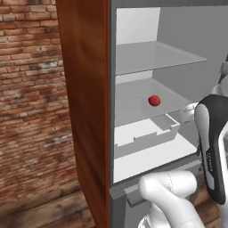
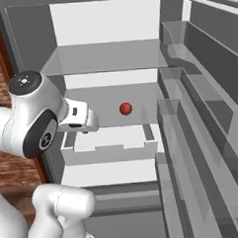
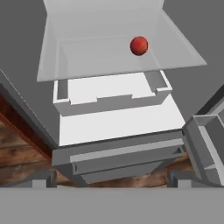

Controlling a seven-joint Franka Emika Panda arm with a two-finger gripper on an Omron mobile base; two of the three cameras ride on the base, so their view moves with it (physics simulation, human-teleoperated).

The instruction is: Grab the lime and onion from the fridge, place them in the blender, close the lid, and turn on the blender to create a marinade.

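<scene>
Here, the fridge point(image 2: 108, 57) stands open with pale shelves inside. A small red ball point(image 2: 125, 109) rests on the middle glass shelf point(image 1: 133, 107), directly above the white drawer point(image 3: 109, 98). The gripper point(image 3: 109, 183) hovers in front of the fridge, higher than the drawer, jaws spread wide and holding nothing. Door racks point(image 2: 191, 137) line the fridge's right side.

base views: flank fridge point(image 1: 133, 111) | hand view: looks down (shared shelves)
</scene>
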